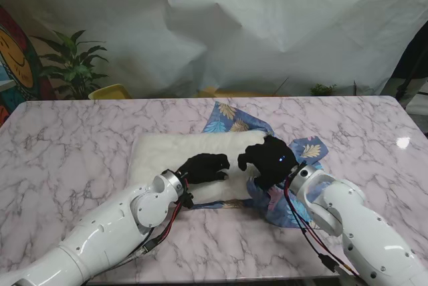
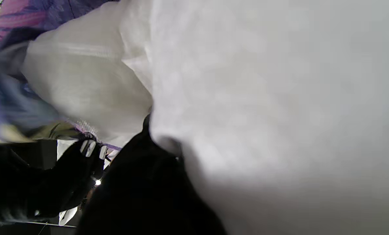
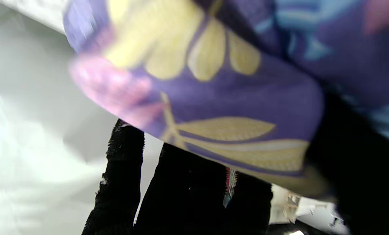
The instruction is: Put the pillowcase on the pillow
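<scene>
nearest to me the two white arms rise from the bottom corners onto the marble table (image 1: 73, 132). the left hand (image 1: 204, 167), in a black glove, lies on the near right part of the white pillow (image 1: 175, 154), fingers bent and pressed into it; the left wrist view shows the pillow's white fabric bulging against the dark fingers (image 2: 142, 182), but i cannot tell whether they truly pinch it. just to the right, the right hand (image 1: 267, 159), also black-gloved, is curled over the bunched edge of the purple-blue leaf-print pillowcase (image 1: 294, 196), and the right wrist view shows that fabric (image 3: 233, 98) draped over its fingers (image 3: 187, 189), but the hand is opening, with the cloth loose between them. the pillowcase wraps the pillow's right end, with the rest of the pillow bare to the left. farther off, a corner of the pillowcase sticks out past the pillow's far edge. beyond the table stand a green plant (image 1: 72, 67) at far left and a crumpled white backdrop (image 1: 267, 25).
</scene>
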Tool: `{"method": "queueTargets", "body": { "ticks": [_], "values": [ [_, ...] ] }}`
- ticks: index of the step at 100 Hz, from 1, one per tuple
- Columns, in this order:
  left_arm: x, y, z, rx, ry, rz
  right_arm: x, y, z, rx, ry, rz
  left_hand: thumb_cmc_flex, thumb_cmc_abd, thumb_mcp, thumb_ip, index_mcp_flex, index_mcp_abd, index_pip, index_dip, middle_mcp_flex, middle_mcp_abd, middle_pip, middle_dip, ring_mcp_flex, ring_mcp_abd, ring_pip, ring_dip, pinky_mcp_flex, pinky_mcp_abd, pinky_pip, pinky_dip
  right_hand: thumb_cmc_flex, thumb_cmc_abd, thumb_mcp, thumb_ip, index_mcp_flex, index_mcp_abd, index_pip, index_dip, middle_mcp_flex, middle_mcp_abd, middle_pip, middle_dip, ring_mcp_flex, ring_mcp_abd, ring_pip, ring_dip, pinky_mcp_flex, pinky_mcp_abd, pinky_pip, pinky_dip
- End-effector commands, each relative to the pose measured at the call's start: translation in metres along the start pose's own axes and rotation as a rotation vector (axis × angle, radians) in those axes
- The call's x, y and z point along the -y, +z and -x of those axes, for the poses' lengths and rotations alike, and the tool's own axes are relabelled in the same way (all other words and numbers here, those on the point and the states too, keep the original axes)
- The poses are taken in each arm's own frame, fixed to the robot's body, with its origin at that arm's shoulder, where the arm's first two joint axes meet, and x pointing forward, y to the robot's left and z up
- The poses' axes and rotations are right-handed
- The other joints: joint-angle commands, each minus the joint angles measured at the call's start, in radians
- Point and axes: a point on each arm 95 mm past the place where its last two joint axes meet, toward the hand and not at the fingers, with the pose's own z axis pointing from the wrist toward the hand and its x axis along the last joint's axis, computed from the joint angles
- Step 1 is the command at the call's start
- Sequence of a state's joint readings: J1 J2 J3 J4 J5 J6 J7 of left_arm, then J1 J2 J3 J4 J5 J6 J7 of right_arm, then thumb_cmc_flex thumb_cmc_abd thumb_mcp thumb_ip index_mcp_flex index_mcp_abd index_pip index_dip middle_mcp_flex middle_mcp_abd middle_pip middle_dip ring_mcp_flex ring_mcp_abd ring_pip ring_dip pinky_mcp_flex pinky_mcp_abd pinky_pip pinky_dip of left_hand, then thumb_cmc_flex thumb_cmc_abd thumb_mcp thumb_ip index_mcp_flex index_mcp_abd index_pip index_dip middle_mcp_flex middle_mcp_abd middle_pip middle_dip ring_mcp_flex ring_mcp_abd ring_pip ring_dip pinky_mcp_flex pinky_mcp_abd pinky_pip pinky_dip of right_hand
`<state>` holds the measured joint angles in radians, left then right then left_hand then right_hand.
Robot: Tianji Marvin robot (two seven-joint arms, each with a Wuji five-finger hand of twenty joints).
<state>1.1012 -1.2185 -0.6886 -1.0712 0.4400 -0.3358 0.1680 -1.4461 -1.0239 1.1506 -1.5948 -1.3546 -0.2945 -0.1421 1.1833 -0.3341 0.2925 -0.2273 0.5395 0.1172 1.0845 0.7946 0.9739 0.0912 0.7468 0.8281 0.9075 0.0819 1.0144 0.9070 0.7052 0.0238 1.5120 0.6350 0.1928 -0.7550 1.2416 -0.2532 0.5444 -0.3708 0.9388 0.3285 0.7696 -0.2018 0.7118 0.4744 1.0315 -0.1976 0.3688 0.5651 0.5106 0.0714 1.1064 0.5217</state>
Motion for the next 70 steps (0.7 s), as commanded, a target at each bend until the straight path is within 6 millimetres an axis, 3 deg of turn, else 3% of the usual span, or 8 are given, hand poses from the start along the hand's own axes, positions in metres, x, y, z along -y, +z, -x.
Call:
{"method": "queueTargets", "body": {
  "ticks": [1, 13, 24, 35, 48, 52, 59, 70],
  "values": [
    [-0.007, -0.001, 0.003, 0.016, -0.001, 0.025, -0.013, -0.006, -0.003, -0.008, 0.009, -0.011, 0.108, 0.116, 0.031, 0.100, -0.012, -0.027, 0.053, 0.018, -0.013, 0.059, 0.040, -0.005, 0.035, -0.037, 0.037, 0.001, 0.033, -0.100, 0.046, 0.000, -0.143, 0.054, -0.072, 0.032, -0.098, 0.114, -0.112, 0.006, -0.156, 0.066, -0.008, -0.045, -0.139, 0.068, -0.104, -0.083, -0.115, 0.051, -0.040, -0.008],
    [-0.009, 0.001, 0.004, 0.019, -0.004, 0.026, -0.030, -0.015, -0.007, -0.014, 0.021, -0.066, 0.108, 0.117, 0.031, 0.100, -0.013, -0.032, 0.052, 0.018, -0.014, 0.058, 0.041, -0.004, 0.035, -0.039, 0.038, 0.001, 0.033, -0.100, 0.047, 0.000, -0.248, 0.132, -0.173, 0.026, -0.196, 0.220, -0.241, -0.062, -0.341, 0.145, -0.032, -0.108, -0.347, 0.135, -0.106, -0.159, -0.249, 0.085, -0.078, -0.048],
    [-0.010, 0.004, 0.005, 0.020, -0.009, 0.027, -0.047, -0.022, -0.011, 0.000, 0.023, -0.071, 0.108, 0.115, 0.030, 0.099, -0.011, -0.032, 0.051, 0.019, -0.012, 0.058, 0.041, -0.004, 0.036, -0.039, 0.039, 0.001, 0.034, -0.101, 0.047, 0.000, -0.249, 0.184, -0.237, 0.029, -0.241, 0.271, -0.315, -0.095, -0.436, 0.183, -0.041, -0.127, -0.469, 0.163, -0.060, -0.197, -0.310, 0.094, -0.097, -0.093],
    [-0.012, 0.006, 0.004, 0.017, -0.012, 0.028, -0.062, -0.029, -0.013, 0.036, 0.018, -0.089, 0.108, 0.116, 0.028, 0.099, -0.012, -0.034, 0.051, 0.020, -0.012, 0.057, 0.042, -0.003, 0.035, -0.041, 0.039, 0.001, 0.035, -0.103, 0.047, 0.000, -0.128, 0.198, -0.306, 0.058, -0.263, 0.290, -0.360, -0.104, -0.481, 0.223, -0.045, -0.138, -0.540, 0.183, -0.035, -0.232, -0.348, 0.099, -0.103, -0.140],
    [-0.014, 0.007, 0.004, 0.008, -0.013, 0.030, -0.074, -0.032, -0.009, 0.138, -0.049, -0.101, 0.108, 0.118, 0.027, 0.099, -0.012, -0.036, 0.050, 0.022, -0.013, 0.056, 0.041, -0.003, 0.035, -0.040, 0.039, 0.001, 0.035, -0.103, 0.047, 0.000, -0.024, 0.203, -0.190, 0.092, -0.232, 0.298, -0.365, -0.095, -0.458, 0.234, -0.034, -0.137, -0.524, 0.177, -0.007, -0.242, -0.332, 0.092, -0.086, -0.166],
    [-0.014, 0.007, 0.003, 0.007, -0.014, 0.031, -0.073, -0.029, -0.006, 0.188, -0.066, -0.084, 0.108, 0.118, 0.026, 0.099, -0.011, -0.038, 0.051, 0.023, -0.012, 0.056, 0.042, -0.003, 0.035, -0.041, 0.039, 0.001, 0.035, -0.103, 0.047, 0.000, -0.063, 0.299, -0.225, 0.088, -0.224, 0.300, -0.366, -0.089, -0.426, 0.230, -0.035, -0.137, -0.489, 0.181, 0.001, -0.242, -0.314, 0.092, -0.073, -0.172],
    [-0.015, 0.007, 0.003, 0.004, -0.015, 0.031, -0.071, -0.024, -0.004, 0.246, -0.059, -0.080, 0.108, 0.116, 0.025, 0.099, -0.011, -0.039, 0.050, 0.023, -0.012, 0.054, 0.042, -0.003, 0.035, -0.041, 0.039, 0.001, 0.035, -0.103, 0.047, 0.000, -0.109, 0.508, -0.452, 0.099, -0.210, 0.318, -0.378, -0.076, -0.367, 0.226, -0.042, -0.131, -0.431, 0.187, -0.003, -0.226, -0.291, 0.095, -0.058, -0.178],
    [-0.015, 0.006, 0.003, 0.000, -0.017, 0.034, -0.059, -0.008, 0.001, 0.330, -0.033, -0.098, 0.108, 0.117, 0.026, 0.100, -0.013, -0.038, 0.049, 0.023, -0.014, 0.055, 0.042, -0.002, 0.033, -0.041, 0.039, 0.000, 0.034, -0.103, 0.047, 0.000, -0.126, 0.642, -0.674, 0.108, -0.145, 0.311, -0.373, -0.048, -0.258, 0.210, -0.041, -0.092, -0.331, 0.200, -0.006, -0.185, -0.233, 0.106, -0.043, -0.137]
  ]
}}
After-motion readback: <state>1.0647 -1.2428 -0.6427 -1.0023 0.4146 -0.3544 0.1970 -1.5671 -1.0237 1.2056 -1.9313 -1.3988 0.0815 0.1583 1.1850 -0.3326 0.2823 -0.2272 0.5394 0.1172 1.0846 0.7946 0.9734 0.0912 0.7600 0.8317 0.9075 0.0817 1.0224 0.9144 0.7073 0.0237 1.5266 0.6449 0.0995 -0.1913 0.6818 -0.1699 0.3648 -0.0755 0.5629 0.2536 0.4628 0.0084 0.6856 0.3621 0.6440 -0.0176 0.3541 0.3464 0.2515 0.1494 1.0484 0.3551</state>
